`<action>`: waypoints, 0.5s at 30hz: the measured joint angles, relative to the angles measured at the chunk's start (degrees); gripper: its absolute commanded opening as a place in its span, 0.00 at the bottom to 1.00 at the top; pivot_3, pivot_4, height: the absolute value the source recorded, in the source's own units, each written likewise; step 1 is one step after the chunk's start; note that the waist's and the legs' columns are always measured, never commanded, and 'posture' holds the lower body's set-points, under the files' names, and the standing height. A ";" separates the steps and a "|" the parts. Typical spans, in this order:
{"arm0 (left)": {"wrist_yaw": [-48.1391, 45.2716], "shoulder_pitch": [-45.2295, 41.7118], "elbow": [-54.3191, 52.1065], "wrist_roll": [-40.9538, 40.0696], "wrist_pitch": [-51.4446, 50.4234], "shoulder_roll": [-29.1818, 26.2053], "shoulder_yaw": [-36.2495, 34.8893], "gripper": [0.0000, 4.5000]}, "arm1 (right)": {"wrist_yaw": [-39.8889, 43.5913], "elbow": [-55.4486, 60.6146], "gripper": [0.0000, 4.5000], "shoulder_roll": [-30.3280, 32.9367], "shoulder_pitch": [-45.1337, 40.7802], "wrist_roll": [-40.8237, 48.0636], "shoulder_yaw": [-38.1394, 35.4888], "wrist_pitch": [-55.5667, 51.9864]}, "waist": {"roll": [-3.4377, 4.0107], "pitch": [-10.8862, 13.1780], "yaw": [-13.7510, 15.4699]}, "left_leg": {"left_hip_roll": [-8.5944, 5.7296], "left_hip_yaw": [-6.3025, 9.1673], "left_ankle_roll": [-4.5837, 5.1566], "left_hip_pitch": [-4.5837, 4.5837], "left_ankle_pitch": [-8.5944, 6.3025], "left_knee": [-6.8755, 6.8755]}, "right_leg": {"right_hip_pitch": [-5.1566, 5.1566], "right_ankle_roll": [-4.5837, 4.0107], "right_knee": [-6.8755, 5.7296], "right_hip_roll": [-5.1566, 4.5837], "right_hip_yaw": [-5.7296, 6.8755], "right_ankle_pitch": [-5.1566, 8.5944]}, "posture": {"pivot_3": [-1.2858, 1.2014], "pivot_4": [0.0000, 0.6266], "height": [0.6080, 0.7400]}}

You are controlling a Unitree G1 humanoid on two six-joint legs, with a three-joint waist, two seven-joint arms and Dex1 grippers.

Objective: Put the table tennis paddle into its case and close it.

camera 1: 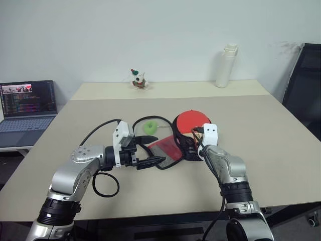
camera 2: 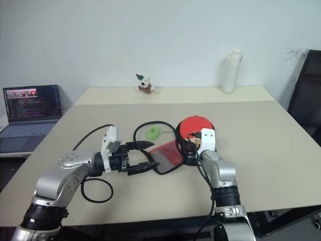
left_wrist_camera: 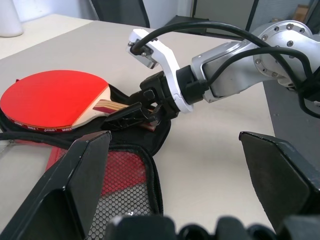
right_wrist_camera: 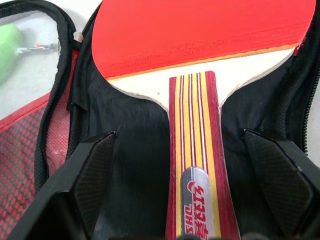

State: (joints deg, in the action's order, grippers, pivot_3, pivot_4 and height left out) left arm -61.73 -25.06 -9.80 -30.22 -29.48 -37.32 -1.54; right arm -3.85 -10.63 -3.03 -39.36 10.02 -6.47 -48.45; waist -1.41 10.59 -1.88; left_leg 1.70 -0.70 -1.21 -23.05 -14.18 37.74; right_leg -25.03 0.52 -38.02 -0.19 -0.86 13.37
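Table tennis paddle, a flat red-rubber bat with pale wooden edge and striped handle, lies in the open case, released.

Going left to right: the left gripper hovers with fingers spread wide and empty, just beside the case's folded-out red mesh flap; at its three o'clock the soft black zip-rimmed fabric case holds the paddle on its black lining; at the case's five o'clock the right gripper stands unclenched astride the handle, gripping nothing. Insertion looks unfinished; once the paddle is seated, I judge, the flap must fold over the blade, then the zipper be run round.
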 measured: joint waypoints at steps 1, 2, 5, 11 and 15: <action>0.02 0.00 0.11 0.01 0.03 0.00 0.00 1.00 | 0.01 0.05 0.79 0.03 0.13 -0.15 0.17 0.01 | 0.00 0.00 -0.01 | 0.00 0.00 0.00 0.00 0.00 0.00 | 0.00 0.00 0.00 0.00 0.00 0.00 | 0.52 0.24 1.00; 0.07 0.00 0.31 0.04 0.06 0.01 0.00 1.00 | -0.01 0.14 0.72 0.02 0.32 -0.43 0.51 0.02 | 0.00 0.00 -0.01 | 0.00 0.00 0.00 0.00 0.00 0.00 | 0.00 0.00 0.00 0.00 0.00 0.00 | 0.52 0.24 1.00; 0.16 0.00 0.58 0.09 0.11 0.01 0.00 1.00 | -0.07 0.23 0.49 -0.05 0.55 -0.54 0.89 0.01 | 0.00 0.00 -0.01 | 0.00 0.00 0.00 0.00 0.00 0.00 | 0.00 0.00 0.00 0.01 0.00 0.00 | 0.52 0.24 1.00; 0.26 0.00 0.65 0.09 0.24 0.01 0.01 1.00 | -1.68 3.20 0.28 -1.55 2.12 -0.78 0.76 -1.82 | 0.00 0.00 0.01 | 0.00 0.01 0.00 0.00 0.00 -0.01 | -0.01 0.00 0.00 0.01 0.00 0.00 | 0.52 0.24 1.00; 0.14 0.00 0.68 0.09 0.26 0.01 0.01 1.00 | -3.00 5.67 0.28 -2.87 3.28 -0.88 0.80 -3.29 | 0.00 0.00 0.00 | 0.01 0.01 0.00 0.00 0.00 -0.01 | -0.01 0.00 0.00 0.01 0.00 0.00 | 0.52 0.24 1.00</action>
State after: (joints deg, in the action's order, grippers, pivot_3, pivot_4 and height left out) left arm -61.58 -25.06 -9.12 -30.12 -29.23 -37.31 -1.53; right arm -6.85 -4.96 -5.90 -36.08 9.14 -5.67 -51.74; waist -1.41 10.59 -1.88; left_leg 1.70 -0.69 -1.21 -23.05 -14.18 37.74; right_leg -25.04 0.52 -38.01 -0.18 -0.86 13.37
